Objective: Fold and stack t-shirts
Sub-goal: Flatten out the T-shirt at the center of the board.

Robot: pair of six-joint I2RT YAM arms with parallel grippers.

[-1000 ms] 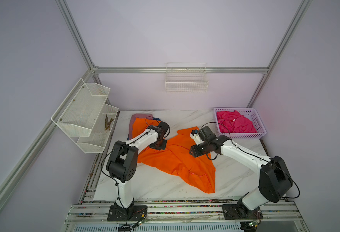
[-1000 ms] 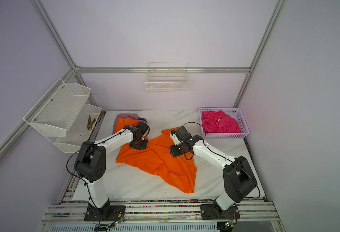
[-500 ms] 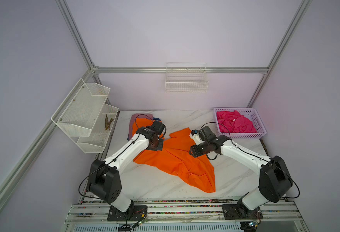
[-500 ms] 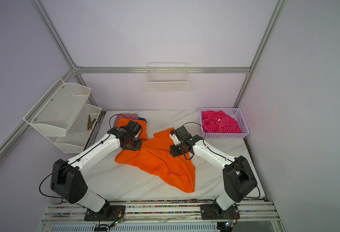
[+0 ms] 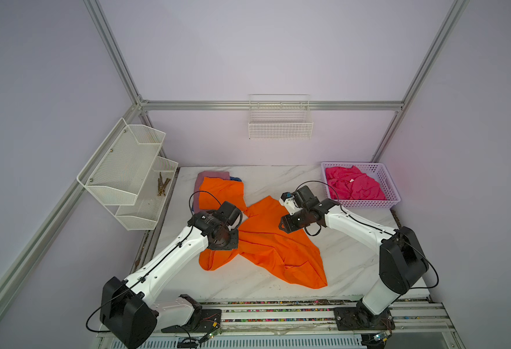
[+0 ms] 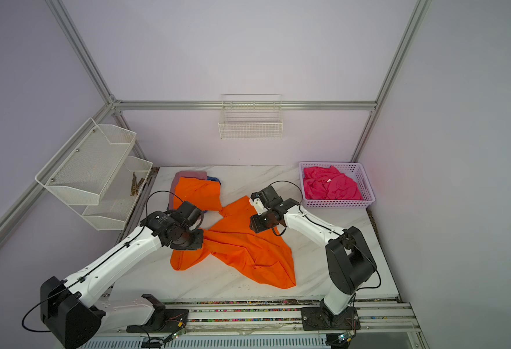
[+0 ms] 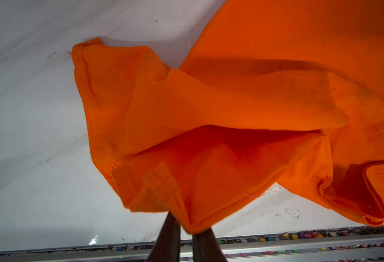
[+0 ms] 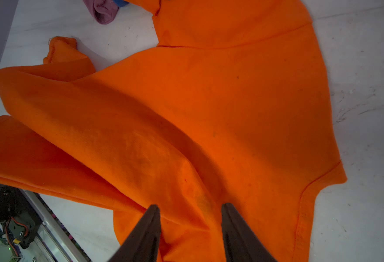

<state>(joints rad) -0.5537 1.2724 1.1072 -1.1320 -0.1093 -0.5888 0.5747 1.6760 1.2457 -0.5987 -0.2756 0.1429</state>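
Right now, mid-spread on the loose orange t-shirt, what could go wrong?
1. The left gripper is opening on the hem tip of the crumpled bright orange cloth t-shirt, so it could slip out.
2. The open right gripper straddles a raised ridge of it, and closing may catch several layers.
3. One sleeve ends right beside the folded orange t-shirt, so tugging may drag that.

The white marbled worktop point(image 5: 278, 181) carries a rumpled orange t-shirt point(image 5: 272, 247) spread across its middle. In the far left corner a mauve-pink t-shirt point(image 5: 212, 175) lies under a folded orange t-shirt point(image 5: 221, 193). A lilac basket point(image 5: 366, 204) sits in the far right corner.
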